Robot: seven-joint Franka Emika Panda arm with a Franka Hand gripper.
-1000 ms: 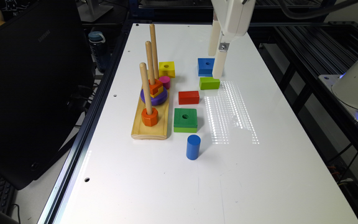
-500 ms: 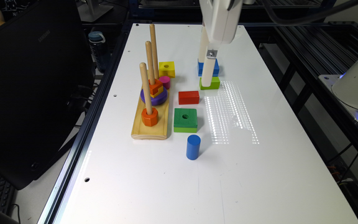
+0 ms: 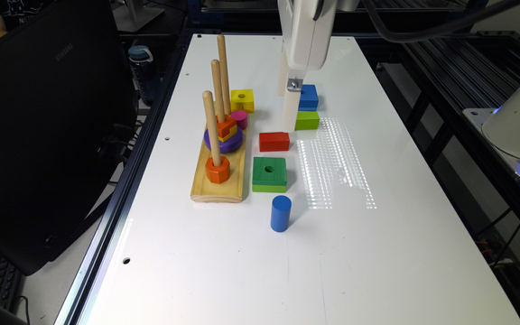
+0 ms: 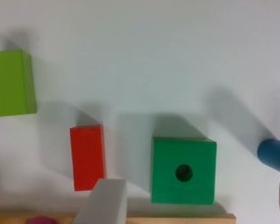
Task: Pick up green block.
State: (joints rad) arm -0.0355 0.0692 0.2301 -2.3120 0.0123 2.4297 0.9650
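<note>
Approach step: the gripper (image 3: 290, 118) is hovering above the red block (image 3: 274, 141), fingers spread, holding nothing. The green block (image 3: 269, 174) is lying flat just beside the wooden peg base (image 3: 218, 189), untouched. Next move calls for centring over it and descending. The base is carrying an orange nut (image 3: 217, 170) and purple ring (image 3: 223, 140).

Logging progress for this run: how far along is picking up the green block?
Nothing is picked up yet: the green block lies flat on the white table, untouched, beside the red block. In hand is the approach: the claw hangs near the lime block. Left: centre over the block, descend, grip, lift.
</note>
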